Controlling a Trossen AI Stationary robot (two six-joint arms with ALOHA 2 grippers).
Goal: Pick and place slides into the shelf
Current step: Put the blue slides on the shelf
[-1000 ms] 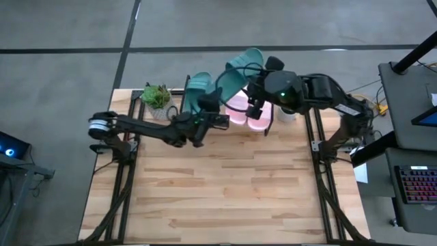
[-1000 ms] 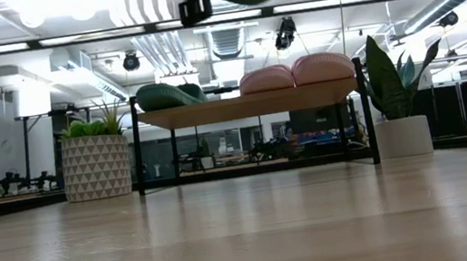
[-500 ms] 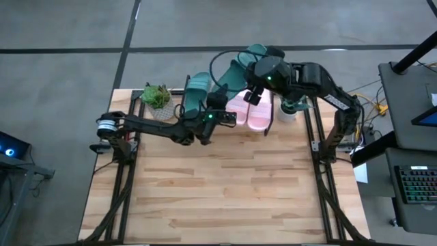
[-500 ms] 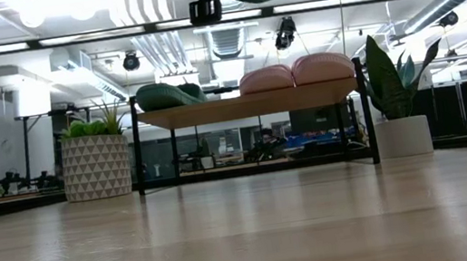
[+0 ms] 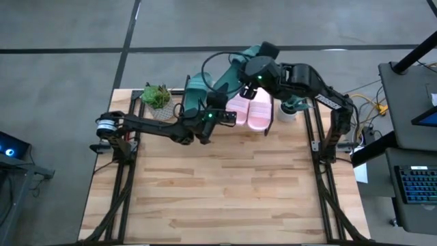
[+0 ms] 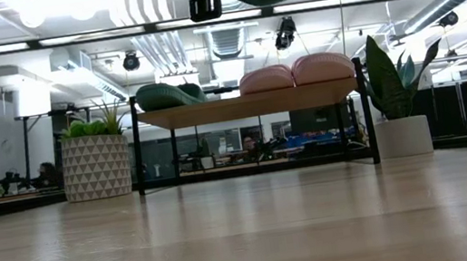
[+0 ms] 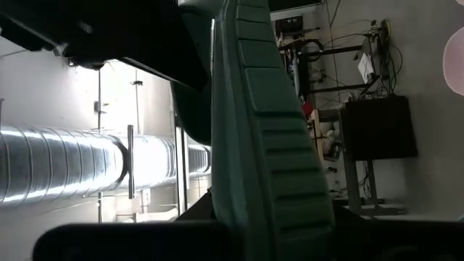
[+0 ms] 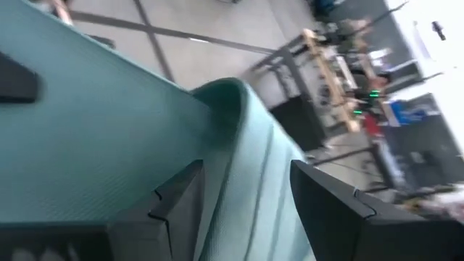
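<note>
I had the last dark green rubber slide sandal up in the air above the low rack with the light wooden plank top and thin black legs, held between both arms. The right gripper stood with its jaws about half open, and in the right wrist view its two dark fingers lay on either side of the sandal's ribbed strap, so I judged it was gripping the strap. The left gripper was closed almost completely; in the left wrist view the sandal's ribbed strap ran right past it, and I judged it was pinching an edge of the same sandal, though the contact itself was hidden.

On the shelf sat one other dark green slide at the left end and two light pink slides side by side toward the right. A gap showed between the green one and the pinks, and that was where I judged this sandal belonged.

To do it well I would bring the sandal level first, sole down and toe pointing the same way as its neighbours, then lower it straight into the gap without brushing the pink pair. I would have one gripper let go before the other, so the sandal did not twist, and keep clear of the potted plant in the patterned pot beside the shelf
</note>
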